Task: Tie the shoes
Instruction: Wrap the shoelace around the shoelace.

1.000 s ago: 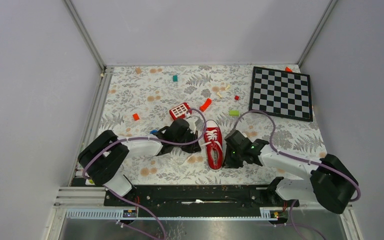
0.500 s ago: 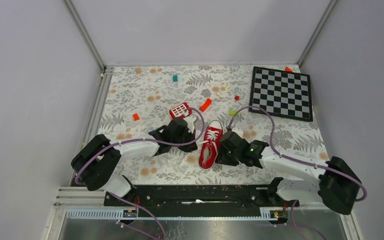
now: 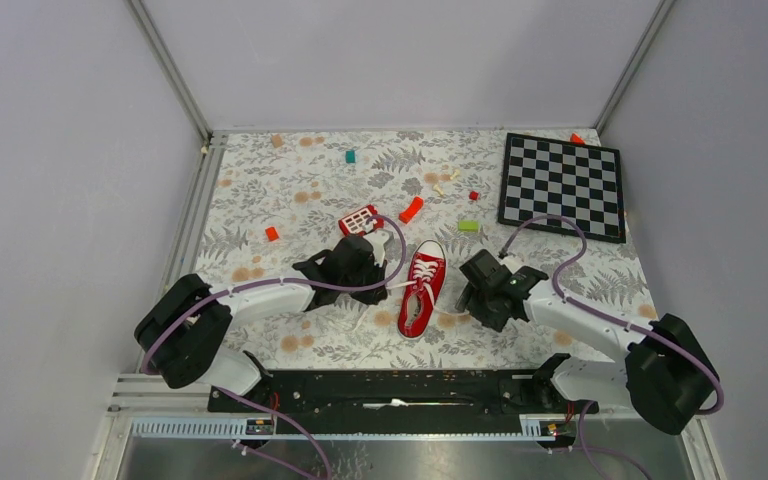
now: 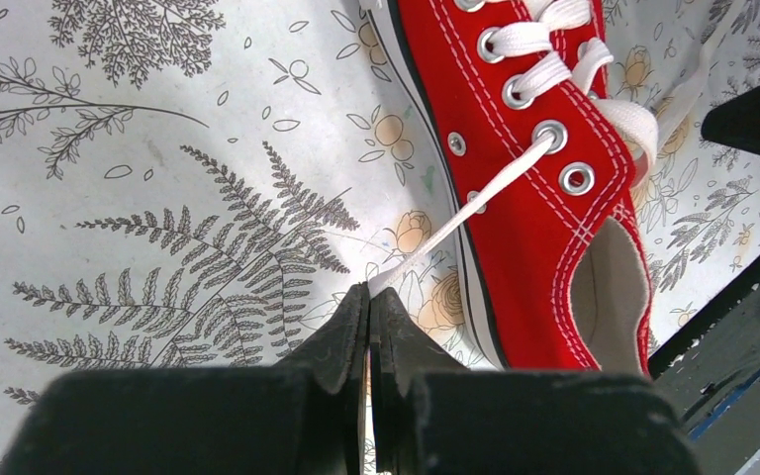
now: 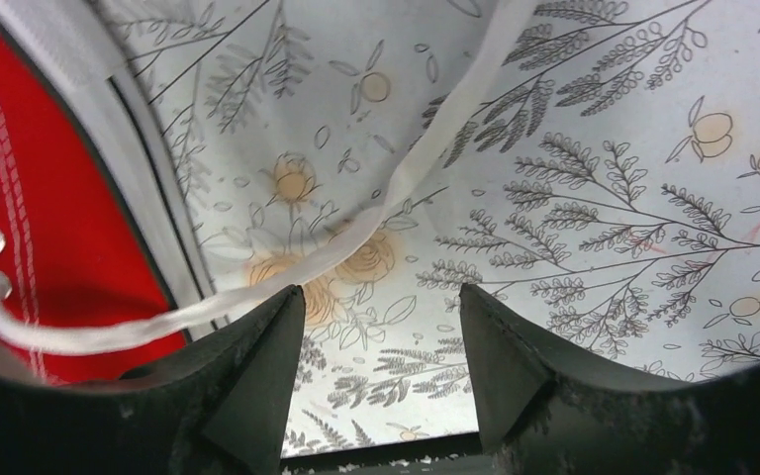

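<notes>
Within the last second the right gripper [image 5: 381, 327] has spread its jaws wide and drawn back from the right side of the red sneaker [image 3: 422, 288]. It now stands just beside the sneaker rather than against it. The right-hand lace [image 5: 396, 188] lies slack on the floral table cover [image 3: 310, 190], running past the fingertips and pinched by neither. Over the same second the sneaker has swung, so that its toe now points away and a little to the right.

The left gripper [image 4: 368, 307] is pressed together on the left-hand lace [image 4: 475, 203], which runs fairly straight from an upper eyelet down to the jaws.

The sneaker lies on its sole in the near middle of the table, between the 2 grippers. By the look of it, the right side has not yet gripped its lace, so only 1 end is under control. No knot or bow shows, and the tying seems to be at an early stage.

No brand mark, label or writing can be read on the sneaker or anywhere else in these views.
</notes>
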### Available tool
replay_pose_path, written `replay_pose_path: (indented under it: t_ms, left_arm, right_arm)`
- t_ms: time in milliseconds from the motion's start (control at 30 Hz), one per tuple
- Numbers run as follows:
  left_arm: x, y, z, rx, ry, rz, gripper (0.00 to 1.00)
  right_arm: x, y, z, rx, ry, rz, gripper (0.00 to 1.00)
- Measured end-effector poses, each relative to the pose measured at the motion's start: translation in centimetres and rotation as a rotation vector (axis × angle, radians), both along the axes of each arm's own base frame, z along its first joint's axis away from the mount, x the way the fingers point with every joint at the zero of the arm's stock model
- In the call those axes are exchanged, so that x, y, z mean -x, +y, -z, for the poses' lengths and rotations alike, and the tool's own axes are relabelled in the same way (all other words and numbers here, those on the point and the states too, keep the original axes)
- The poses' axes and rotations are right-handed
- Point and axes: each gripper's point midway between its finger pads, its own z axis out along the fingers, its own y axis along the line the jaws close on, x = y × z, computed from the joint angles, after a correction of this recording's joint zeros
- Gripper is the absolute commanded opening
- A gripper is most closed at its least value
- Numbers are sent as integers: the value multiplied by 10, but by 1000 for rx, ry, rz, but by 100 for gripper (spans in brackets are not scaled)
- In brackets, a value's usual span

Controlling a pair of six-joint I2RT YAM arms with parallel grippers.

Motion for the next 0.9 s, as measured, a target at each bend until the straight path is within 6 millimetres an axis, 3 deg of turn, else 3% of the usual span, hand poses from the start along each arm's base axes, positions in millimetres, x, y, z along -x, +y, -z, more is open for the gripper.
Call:
replay_pose_path:
  t_ms: [200,367,467,533,700,900]
  left_arm:
    - [2,2,2,-11,8,-1,0]
    - [4,4,4,-21,19,-1,0]
    - [4,5,4,-26,23,-1,0]
    - [5,5,4,-28,24,-1,0]
    - [4,7,0,-39,21,2,0]
    - [1,9,-3,-67,10,8,0]
  right_arm:
    - [2,-5,21,51,69,103,63]
    - [-10,-6,20,55,28,168,49]
    - [-12,-8,21,68,16,187,27]
    - [-15,-10,22,78,3,198,2]
    - [-22,-24,17,131,-59,212,0]
    - [-33,-36,-16,143,-190,184,0]
